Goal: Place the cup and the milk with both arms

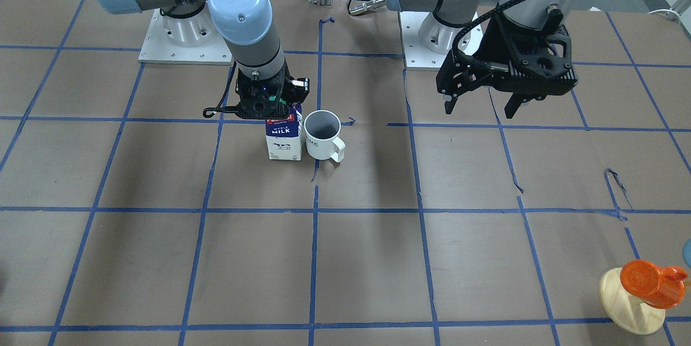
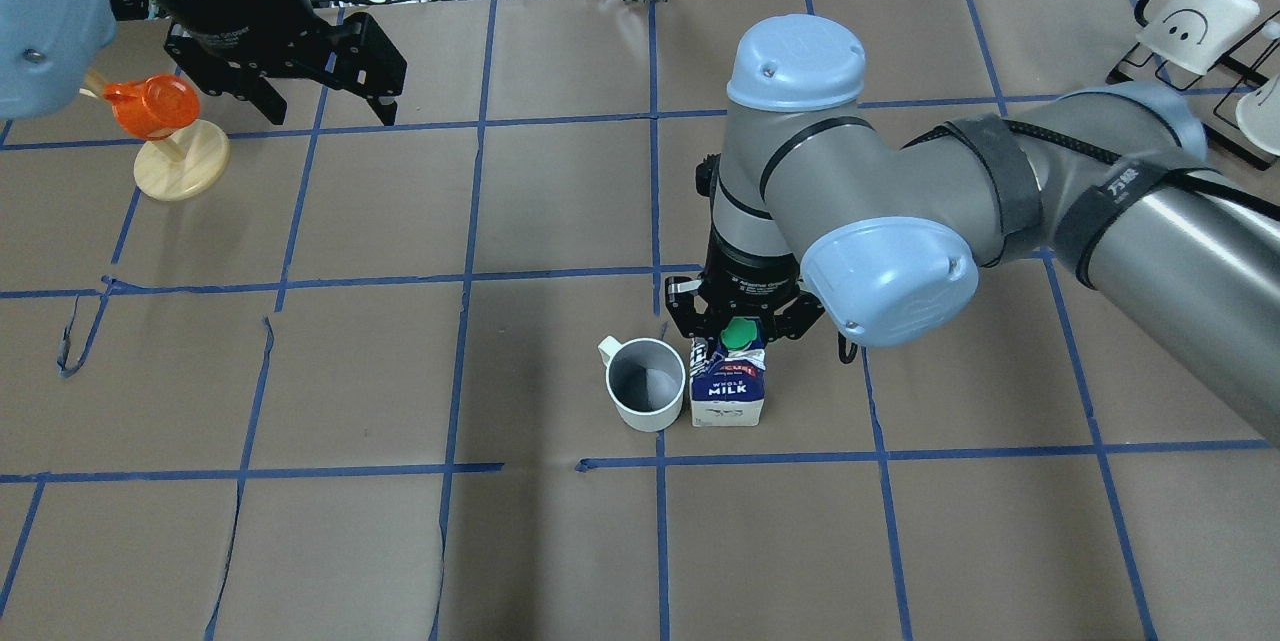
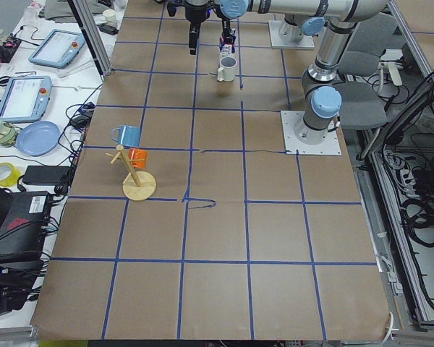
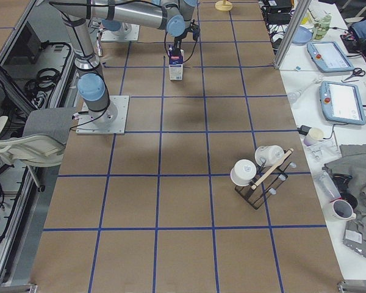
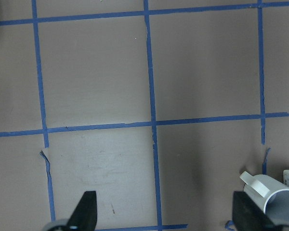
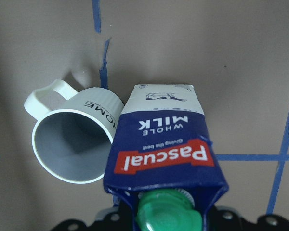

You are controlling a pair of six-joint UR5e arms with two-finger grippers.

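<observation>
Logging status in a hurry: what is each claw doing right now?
Left claw: open, holding nothing.
Right claw: opening, letting go of the top of the milk, which stands beside the cup.

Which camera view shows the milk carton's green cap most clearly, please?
The right wrist-mounted view: the green cap sits large and close. Overhead shows it small within the right pincer; front-facing hides it behind that pincer; side views are too distant.
</observation>
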